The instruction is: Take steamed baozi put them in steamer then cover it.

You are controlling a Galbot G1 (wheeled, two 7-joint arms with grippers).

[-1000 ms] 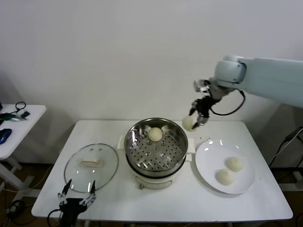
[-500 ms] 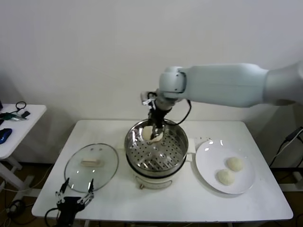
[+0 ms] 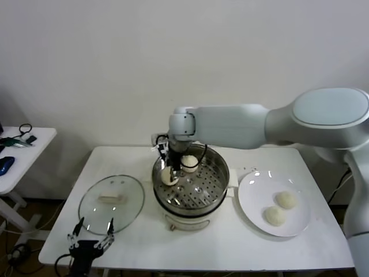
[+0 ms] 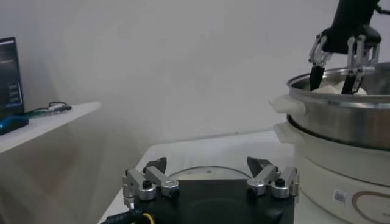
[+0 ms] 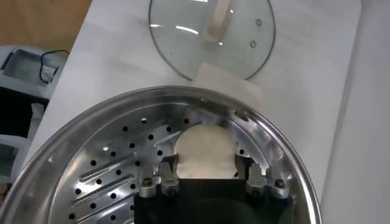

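A: Count them, nearest first.

B: At the bottom left of the head view, the left hand (image 3: 92,242) hangs at the table (image 3: 230,245) edge, fingers spread wide, holding nothing. Just beyond it lies one cover (image 3: 110,200), flat on the table. At lower right, one plate (image 3: 253,202) carries two baozi (image 3: 275,216). In the centre stands one steamer (image 3: 190,182) with two more baozi inside, four in all.

A: And the right hand?

B: The right hand (image 3: 169,173) reaches down into the steamer's left side. One baozi (image 5: 205,152) sits between its fingers on the perforated tray, jaws wide apart around it; I cannot tell whether they grip it. The other baozi (image 3: 189,163) lies just beside, toward the back.

A: Any writing?

B: A small label (image 4: 339,196) on the steamer's base, too small to read.
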